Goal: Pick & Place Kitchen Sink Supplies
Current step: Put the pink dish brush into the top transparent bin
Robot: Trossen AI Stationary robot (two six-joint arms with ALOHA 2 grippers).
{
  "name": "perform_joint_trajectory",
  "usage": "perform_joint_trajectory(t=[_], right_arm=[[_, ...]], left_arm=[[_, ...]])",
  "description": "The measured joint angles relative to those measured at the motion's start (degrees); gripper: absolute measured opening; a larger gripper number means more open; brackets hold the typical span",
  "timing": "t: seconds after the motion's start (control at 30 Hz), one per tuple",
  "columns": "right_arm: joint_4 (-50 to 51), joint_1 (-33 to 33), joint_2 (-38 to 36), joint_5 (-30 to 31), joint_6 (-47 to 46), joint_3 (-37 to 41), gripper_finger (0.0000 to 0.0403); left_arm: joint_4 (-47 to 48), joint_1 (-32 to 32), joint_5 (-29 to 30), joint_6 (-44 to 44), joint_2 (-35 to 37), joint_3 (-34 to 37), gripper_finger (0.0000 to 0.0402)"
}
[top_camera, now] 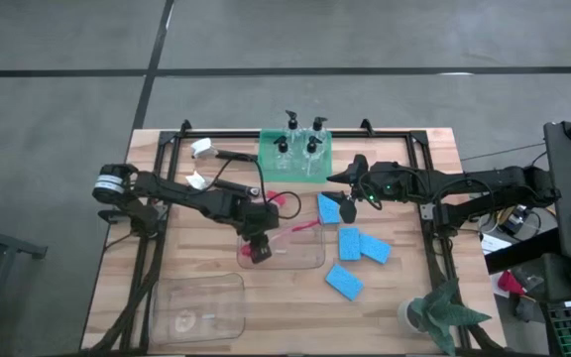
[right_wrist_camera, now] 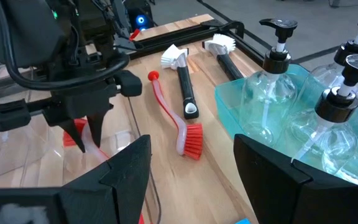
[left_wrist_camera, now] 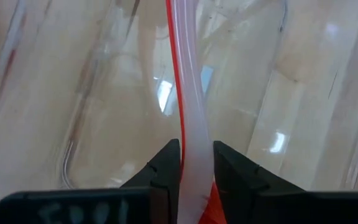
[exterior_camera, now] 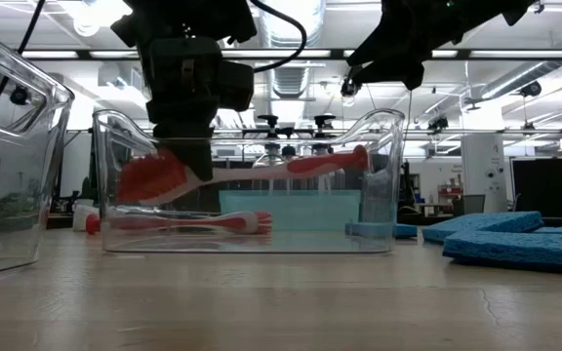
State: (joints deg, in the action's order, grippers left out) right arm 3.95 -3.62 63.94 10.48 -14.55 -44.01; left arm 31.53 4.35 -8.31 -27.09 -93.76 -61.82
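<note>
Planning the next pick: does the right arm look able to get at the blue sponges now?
Probably yes: the right gripper hangs open beside the blue sponges, which lie bare on the table with nothing over them.

Red brush (exterior_camera: 247,171) tilted inside clear bin; second red brush (exterior_camera: 179,223) flat on the table behind it. Four blue sponges (top_camera: 363,246) centre-right; pump bottles (top_camera: 300,144) upper centre.

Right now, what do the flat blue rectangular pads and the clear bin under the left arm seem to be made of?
The flat bright-blue rectangular pads look like soft foam sponge: matte, with a rough, porous surface in the low view. The clear rectangular bin looks like rigid glossy plastic: fully see-through, with rounded moulded corners and ceiling-light reflections. Glass seems less likely, though looks alone cannot exclude it.
</note>
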Motion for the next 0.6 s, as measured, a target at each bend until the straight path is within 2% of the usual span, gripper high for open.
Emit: perform_joint_trajectory(t=[0.37,0.6], right_arm=[[0.0,0.0,0.0,0.0,0.1,0.3,0.0224],[0.0,0.0,0.0,0.1,0.0,0.6,0.0224]], left_arm=[[0.0,-0.2,-1.0,-0.2,2.1,0.1,0.0121],[5.7,-0.4,-0.6,2.8,6.4,-4.2,0.015]])
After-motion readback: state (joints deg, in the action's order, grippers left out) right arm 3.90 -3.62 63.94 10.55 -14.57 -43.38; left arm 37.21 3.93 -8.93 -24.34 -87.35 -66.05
